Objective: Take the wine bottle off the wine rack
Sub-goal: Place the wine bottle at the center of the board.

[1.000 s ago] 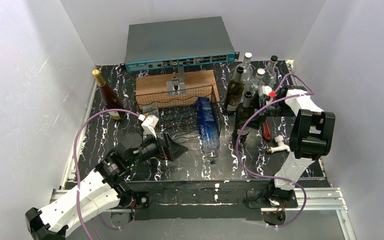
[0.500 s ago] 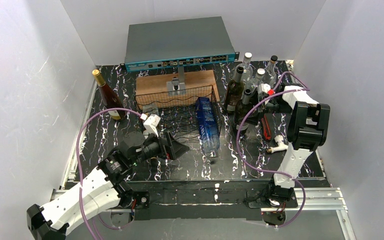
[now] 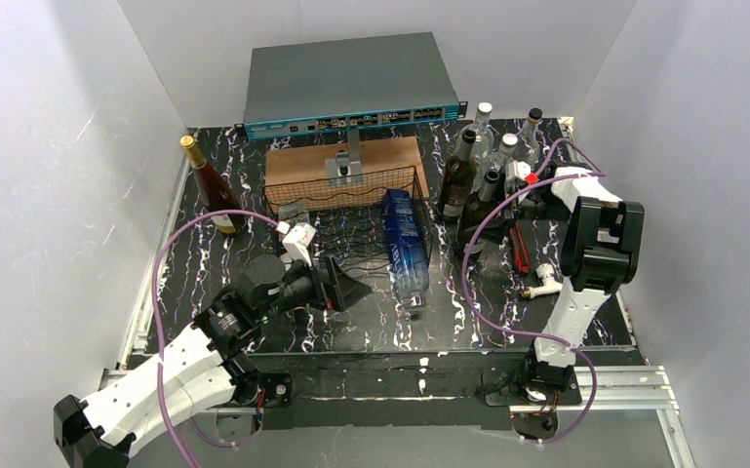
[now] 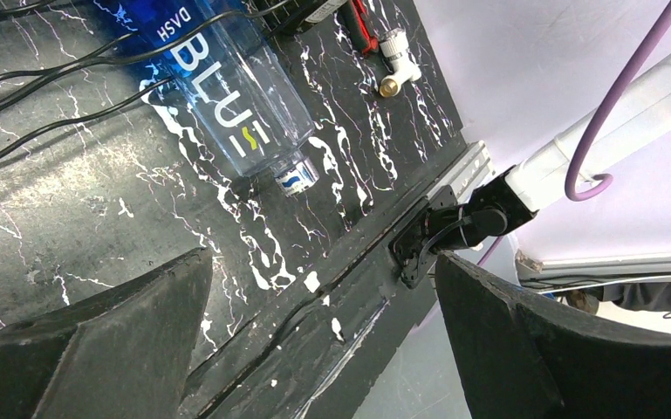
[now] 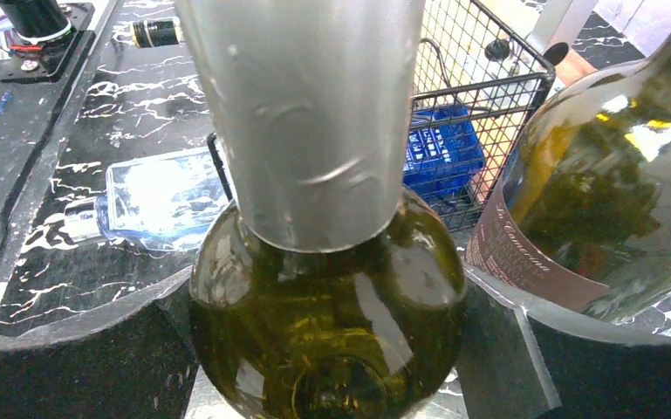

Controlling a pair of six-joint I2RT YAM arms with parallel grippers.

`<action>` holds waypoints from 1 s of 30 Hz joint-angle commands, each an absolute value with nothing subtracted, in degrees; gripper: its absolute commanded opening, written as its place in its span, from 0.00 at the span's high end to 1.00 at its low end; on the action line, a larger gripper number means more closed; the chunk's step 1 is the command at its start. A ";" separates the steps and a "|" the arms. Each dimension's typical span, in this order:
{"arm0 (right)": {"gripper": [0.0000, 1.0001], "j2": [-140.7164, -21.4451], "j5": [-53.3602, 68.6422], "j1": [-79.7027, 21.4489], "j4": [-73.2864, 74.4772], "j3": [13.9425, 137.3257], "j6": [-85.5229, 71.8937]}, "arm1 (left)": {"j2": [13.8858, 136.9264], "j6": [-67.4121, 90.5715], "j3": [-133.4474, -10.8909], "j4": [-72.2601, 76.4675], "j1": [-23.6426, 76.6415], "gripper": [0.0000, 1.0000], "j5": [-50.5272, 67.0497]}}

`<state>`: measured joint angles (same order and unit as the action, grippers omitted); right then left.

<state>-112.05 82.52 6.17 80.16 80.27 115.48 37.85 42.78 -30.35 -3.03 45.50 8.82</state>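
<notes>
Overhead and wrist views of a black marbled surface [image 3: 390, 317]. At centre, low black wire-mesh wine rack [image 3: 351, 239], just in front of a brown wooden board [image 3: 341, 161], with a grey network switch [image 3: 351, 83] at the far edge. At the rack's right side, a clear blue-tinted bottle [image 3: 405, 239] lying on its side, cap toward the near edge, neck overhanging the rack's front.

Off the rack and to its right, dark green wine bottle [image 3: 475, 222] with silver foil neck, standing on the surface at the near side of a cluster of standing bottles. Just beside it, toward the far side, a second dark bottle with a maroon label [image 3: 456, 180]. Farther right, clear bottles [image 3: 507, 151].

Right gripper [image 3: 503, 207] level with the wine bottle's shoulder, fingers [image 5: 70, 362] spread wide on either side of the glass. Pressing on it or merely flanking it: cannot tell.

Left gripper [image 3: 346, 290] low over the surface, just in front of the rack's near edge and left of the blue-tinted bottle's cap. Fingers wide apart, nothing between them.

At far left, amber bottle with gold cap [image 3: 213, 190], upright, well apart from the rack. On the surface near the right arm, white pipe elbow [image 3: 546, 283] and red-handled tool [image 3: 522, 244].
</notes>
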 commanded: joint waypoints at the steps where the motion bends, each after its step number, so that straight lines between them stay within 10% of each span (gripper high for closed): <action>1: 0.01 -112.15 84.73 6.42 81.56 82.73 115.73 | 36.56 42.72 -30.56 -2.55 45.32 0.02 9.08; 30: 0.02 -99.97 84.56 7.82 81.47 96.35 96.67 | 34.41 42.54 -31.49 -3.55 45.34 0.02 9.49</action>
